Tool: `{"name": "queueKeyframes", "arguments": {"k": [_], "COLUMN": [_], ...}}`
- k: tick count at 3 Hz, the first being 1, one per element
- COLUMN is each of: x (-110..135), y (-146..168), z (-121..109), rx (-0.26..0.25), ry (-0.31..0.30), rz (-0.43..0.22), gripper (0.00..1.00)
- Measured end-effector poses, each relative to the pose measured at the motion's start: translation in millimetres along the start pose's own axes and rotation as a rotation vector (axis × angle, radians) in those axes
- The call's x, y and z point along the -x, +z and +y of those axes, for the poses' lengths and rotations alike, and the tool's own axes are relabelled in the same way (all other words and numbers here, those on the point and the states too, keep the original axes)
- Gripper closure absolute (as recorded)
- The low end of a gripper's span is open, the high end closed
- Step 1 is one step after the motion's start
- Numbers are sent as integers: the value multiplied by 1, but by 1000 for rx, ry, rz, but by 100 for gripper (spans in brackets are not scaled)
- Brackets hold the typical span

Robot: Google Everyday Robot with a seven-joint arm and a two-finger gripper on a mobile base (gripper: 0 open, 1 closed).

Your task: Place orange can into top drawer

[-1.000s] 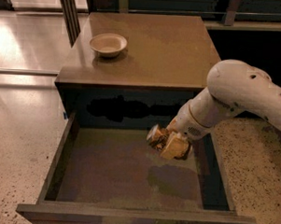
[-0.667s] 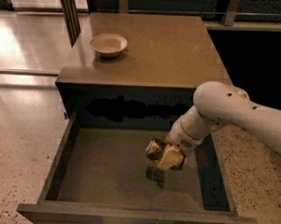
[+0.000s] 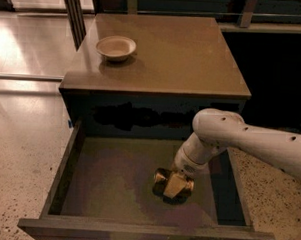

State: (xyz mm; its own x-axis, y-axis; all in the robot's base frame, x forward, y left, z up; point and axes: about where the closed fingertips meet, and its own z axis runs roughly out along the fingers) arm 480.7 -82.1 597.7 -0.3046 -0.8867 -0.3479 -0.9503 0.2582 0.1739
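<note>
The top drawer (image 3: 63, 175) is pulled wide open, with dark walls and a flat olive-grey floor. My gripper (image 3: 175, 185) reaches down into it from the right on a white arm and is low over the floor, right of centre. It is shut on the orange can (image 3: 161, 178), a small shiny orange-gold can that pokes out on the gripper's left side and is at or just above the drawer floor.
A round beige bowl (image 3: 116, 47) sits on the cabinet top (image 3: 183, 58) at the back left. Pale speckled floor lies left and right of the cabinet. A dark rail runs along the back.
My gripper has moved down and a little toward the front of the drawer with the can, from above the drawer's right side to low over its floor.
</note>
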Motion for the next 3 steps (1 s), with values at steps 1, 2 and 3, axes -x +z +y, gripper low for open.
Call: {"name": "queueKeyframes", "arguments": {"k": [1, 2, 3], "x": [0, 0, 0], "y": [0, 0, 0], "z": [0, 0, 0], "rx": [0, 0, 0], "ry": [0, 0, 0], "rz": [0, 0, 0], "gripper": [81, 58, 34]}}
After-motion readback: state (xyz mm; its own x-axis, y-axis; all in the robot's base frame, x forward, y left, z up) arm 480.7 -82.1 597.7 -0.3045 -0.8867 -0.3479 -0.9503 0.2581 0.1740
